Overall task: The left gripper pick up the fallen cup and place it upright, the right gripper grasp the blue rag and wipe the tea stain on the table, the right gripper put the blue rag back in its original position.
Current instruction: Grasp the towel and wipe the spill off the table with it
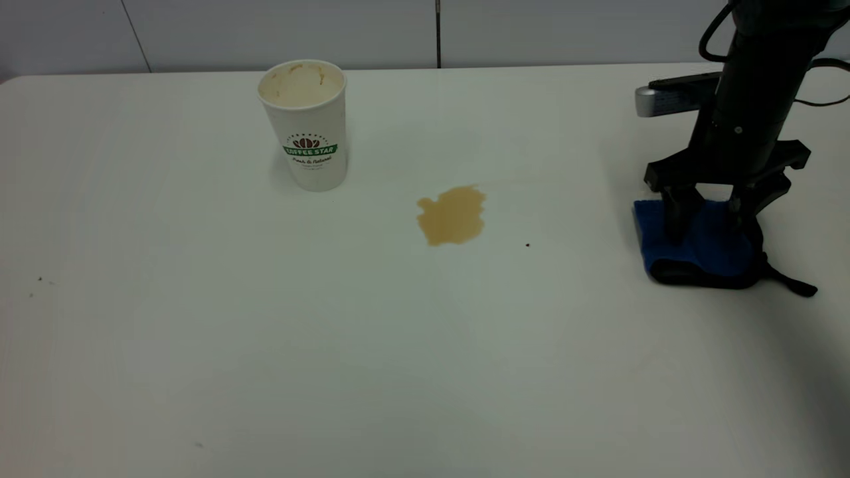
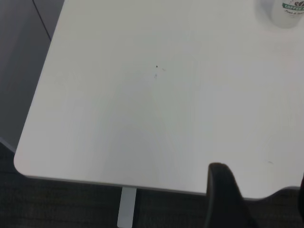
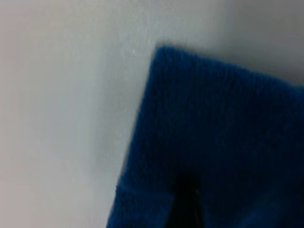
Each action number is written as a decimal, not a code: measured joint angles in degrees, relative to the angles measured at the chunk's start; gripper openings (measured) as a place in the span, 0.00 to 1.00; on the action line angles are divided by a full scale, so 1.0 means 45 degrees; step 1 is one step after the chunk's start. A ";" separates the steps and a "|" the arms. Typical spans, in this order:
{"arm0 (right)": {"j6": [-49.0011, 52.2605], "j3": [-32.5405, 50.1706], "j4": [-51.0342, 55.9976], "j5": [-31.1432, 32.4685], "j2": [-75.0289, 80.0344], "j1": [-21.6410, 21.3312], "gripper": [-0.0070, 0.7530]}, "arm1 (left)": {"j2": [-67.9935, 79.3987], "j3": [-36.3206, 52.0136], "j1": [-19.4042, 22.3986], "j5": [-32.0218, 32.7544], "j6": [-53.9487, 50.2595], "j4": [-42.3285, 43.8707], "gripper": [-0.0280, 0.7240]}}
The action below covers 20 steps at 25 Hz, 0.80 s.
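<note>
The white cup [image 1: 307,126] with the green banner stands upright at the back left of the table [image 1: 265,345]. Its base also shows in the left wrist view [image 2: 285,12]. The tan tea stain [image 1: 452,214] lies in the middle of the table. The blue rag [image 1: 705,245] lies at the right, its black strap tail trailing right. My right gripper [image 1: 710,229] is lowered onto the rag, its two fingers spread wide and touching the cloth. The rag [image 3: 223,137] fills much of the right wrist view. My left gripper [image 2: 261,199] hangs off the table's front left corner, open and empty.
A tiny dark speck [image 1: 528,245] lies right of the stain, and a few specks [image 1: 40,279] lie at the left. The table's rounded corner [image 2: 21,164] and a white leg [image 2: 126,209] show in the left wrist view. A grey wall stands behind.
</note>
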 joint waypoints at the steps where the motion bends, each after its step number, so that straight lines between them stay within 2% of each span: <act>1: 0.0000 -0.0009 0.0000 -0.0045 0.0041 0.0000 0.89 | 0.0000 0.0000 0.0000 0.0000 0.0000 0.0000 0.58; 4: 0.0000 -0.0025 0.0000 -0.0123 0.0176 0.0000 0.81 | 0.0000 0.0000 0.0000 0.0000 0.0000 0.0000 0.58; 7: 0.0000 -0.0025 0.0132 -0.0127 0.0185 0.0000 0.64 | 0.0000 0.0000 0.0000 0.0000 0.0000 0.0000 0.58; 12: 0.0110 -0.0025 0.0810 -0.0127 0.0185 0.0000 0.17 | 0.0000 0.0000 0.0000 0.0000 0.0000 0.0000 0.58; 13: 0.0161 -0.0025 0.0912 -0.0127 0.0185 0.0000 0.11 | 0.0000 0.0000 0.0000 0.0000 0.0000 0.0000 0.58; 17: 0.0208 -0.0039 0.1187 -0.0132 0.0185 0.0156 0.09 | 0.0000 0.0000 0.0000 0.0000 0.0000 0.0000 0.58; 20: 0.0208 -0.0049 0.1258 -0.0132 0.0185 0.0751 0.09 | 0.0000 0.0000 0.0000 0.0000 0.0000 0.0000 0.58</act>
